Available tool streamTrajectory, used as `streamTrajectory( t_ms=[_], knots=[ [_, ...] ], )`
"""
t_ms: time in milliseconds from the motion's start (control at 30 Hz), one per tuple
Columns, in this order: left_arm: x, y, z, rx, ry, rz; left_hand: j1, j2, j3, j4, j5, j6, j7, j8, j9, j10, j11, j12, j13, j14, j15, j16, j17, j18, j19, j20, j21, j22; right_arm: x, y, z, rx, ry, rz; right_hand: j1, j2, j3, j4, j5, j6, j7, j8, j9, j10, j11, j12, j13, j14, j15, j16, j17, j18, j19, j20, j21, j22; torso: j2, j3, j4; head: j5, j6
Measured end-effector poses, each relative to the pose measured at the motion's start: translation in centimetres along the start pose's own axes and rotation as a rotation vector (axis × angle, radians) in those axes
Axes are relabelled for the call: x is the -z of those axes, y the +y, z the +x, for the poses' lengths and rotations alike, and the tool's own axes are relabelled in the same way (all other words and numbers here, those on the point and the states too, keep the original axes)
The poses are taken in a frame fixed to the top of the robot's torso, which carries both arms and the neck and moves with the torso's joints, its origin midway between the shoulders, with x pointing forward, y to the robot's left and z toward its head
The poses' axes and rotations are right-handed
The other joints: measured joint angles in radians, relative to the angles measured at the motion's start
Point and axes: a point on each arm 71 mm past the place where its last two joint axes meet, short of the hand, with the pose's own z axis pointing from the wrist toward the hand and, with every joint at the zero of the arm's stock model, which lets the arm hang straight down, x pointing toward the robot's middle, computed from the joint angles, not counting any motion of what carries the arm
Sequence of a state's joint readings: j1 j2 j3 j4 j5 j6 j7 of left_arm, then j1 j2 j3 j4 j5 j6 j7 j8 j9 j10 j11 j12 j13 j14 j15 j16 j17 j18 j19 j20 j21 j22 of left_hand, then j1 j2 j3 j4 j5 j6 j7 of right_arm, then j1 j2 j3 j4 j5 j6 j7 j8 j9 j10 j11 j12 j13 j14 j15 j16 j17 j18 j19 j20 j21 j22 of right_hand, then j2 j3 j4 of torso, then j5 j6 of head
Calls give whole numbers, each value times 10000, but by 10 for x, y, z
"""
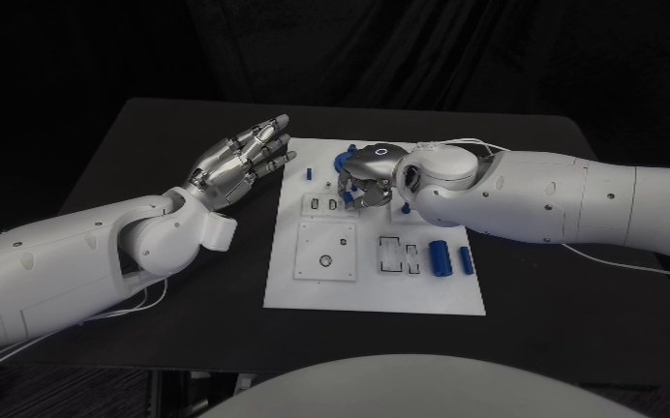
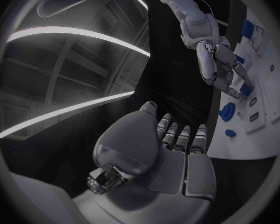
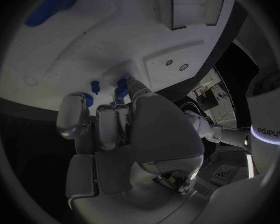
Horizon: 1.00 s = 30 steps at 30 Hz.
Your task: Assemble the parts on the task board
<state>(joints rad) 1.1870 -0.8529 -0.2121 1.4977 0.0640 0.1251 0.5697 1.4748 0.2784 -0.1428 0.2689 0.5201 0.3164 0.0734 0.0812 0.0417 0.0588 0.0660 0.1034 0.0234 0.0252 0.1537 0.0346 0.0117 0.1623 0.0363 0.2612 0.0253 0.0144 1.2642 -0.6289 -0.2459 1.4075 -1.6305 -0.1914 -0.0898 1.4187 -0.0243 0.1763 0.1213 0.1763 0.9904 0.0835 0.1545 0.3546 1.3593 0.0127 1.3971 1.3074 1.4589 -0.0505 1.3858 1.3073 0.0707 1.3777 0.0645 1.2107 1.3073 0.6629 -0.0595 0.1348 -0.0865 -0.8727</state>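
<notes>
My right hand sits over the board's far middle, fingers curled down on a blue part; mostly hidden, can't tell if it's gripped or how it points; my left hand hovers off the board's left edge, fingers straight, holding nothing; blue cylinder lies near the right edge, long axis running near-to-far.

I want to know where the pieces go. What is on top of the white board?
Small blue parts lie on the task board, next to some slots. The right hand is over its far end with a blue piece at its fingers, and covers whatever lies underneath.
</notes>
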Motion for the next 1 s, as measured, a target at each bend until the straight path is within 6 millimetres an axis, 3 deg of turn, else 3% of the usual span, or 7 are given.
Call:
streamTrajectory(
  t_ms=[33, 233, 600, 1000],
  knots=[
    [0, 0, 0, 2, 4, -2, 0, 0, 0, 0, 0, 0, 0, 0, 0, 0, 0, 0, 0, 0, 0, 0, 0, 0, 0, 0, 0, 0, 0, 0, 0, 12, 35, 13, 0, 0, 0, 0, 0, -26, 24, -5, 224, -22, 21, 0, 0, 0, 0, 0, 0, 0, 0, 0, -29, 0, 0, 0, -4, 0, 0],
    [0, 0, 0, 8, 15, -11, 0, 0, 0, 0, 0, 0, 0, 0, 0, 0, 0, 0, 0, 0, 0, 0, 0, 0, 0, 0, 0, 0, -1, 0, 0, 45, 161, 58, 0, 0, 0, 0, 0, -141, 37, -57, 444, -163, 16, -105, 0, -35, 34, -115, 0, -1, -108, 36, -203, 0, -2, -3, -9, -14, 0],
    [-1, 1, 1, 18, 36, -26, 0, 0, 0, 0, 0, 0, 0, 0, 0, 0, 0, 0, 0, 0, 0, 0, 0, 0, 0, 0, 0, 0, -2, 1, 0, 72, 274, 109, -2, 3, -54, 0, 1, -388, 71, -238, 495, -339, 19, -264, 0, -135, 79, -242, 0, -3, -219, 66, -435, 8, -5, -3, -1, -31, 0],
    [-1, 1, 1, 28, 50, -44, 0, 0, 0, 0, 0, 0, 0, 0, -1, 0, 0, 0, -1, 0, 0, 0, 0, 0, 0, 0, 0, 0, -3, 1, 0, 89, 283, 131, -83, -75, -136, 83, -144, -978, 52, -658, 399, -483, 17, -331, 0, -206, 79, -340, 0, -3, -288, 71, -627, 6, -2, -2, -2, -23, 0]
  ],
)
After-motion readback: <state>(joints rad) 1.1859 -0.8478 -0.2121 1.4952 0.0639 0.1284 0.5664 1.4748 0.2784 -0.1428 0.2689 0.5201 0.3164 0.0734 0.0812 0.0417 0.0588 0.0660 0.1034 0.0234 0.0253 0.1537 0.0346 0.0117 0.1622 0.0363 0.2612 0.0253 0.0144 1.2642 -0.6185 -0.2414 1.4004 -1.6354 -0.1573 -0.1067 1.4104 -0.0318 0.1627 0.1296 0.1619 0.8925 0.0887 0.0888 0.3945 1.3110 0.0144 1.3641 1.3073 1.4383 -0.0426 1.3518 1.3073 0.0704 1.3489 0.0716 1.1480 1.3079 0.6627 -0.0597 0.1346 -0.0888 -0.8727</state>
